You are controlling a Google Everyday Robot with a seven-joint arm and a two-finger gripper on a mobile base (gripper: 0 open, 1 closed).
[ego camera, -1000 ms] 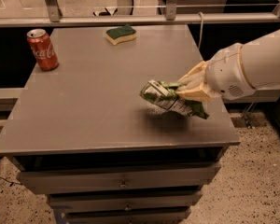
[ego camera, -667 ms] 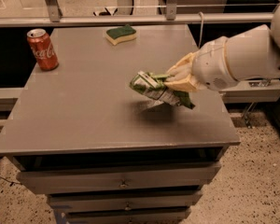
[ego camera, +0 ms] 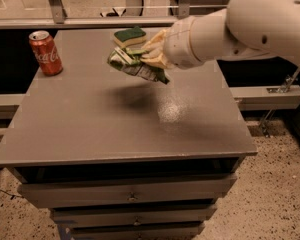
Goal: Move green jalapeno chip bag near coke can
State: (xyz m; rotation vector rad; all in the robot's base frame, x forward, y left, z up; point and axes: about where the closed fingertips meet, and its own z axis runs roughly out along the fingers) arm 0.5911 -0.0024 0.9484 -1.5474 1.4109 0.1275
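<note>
Camera view, single frame logged. Grey table (ego camera: 90, 134) with drawers below fills most of the picture. 1 white arm (ego camera: 250, 24) reaches in from the right over the far half of the tabletop. At its end, the gripper (ego camera: 150, 58) is clamped onto the green jalapeno chip bag (ego camera: 132, 65), its cream fingers (ego camera: 157, 44) pressed into the right part of the foil.

I see the bag held clear of the surface, with a soft shadow on the table beneath it. Its long axis runs roughly across the table, tilted: the left end sits higher and points toward the can side, the right end droops toward the front right.

Coke can (ego camera: 46, 53) stands upright at the far left corner, well apart from the bag. Green-and-yellow sponge (ego camera: 130, 35) lies at the far edge, just behind the bag.

Versus 0.7 s ago: bag and gripper have travelled left and toward the far edge, closer to the can. Can and sponge unchanged.
</note>
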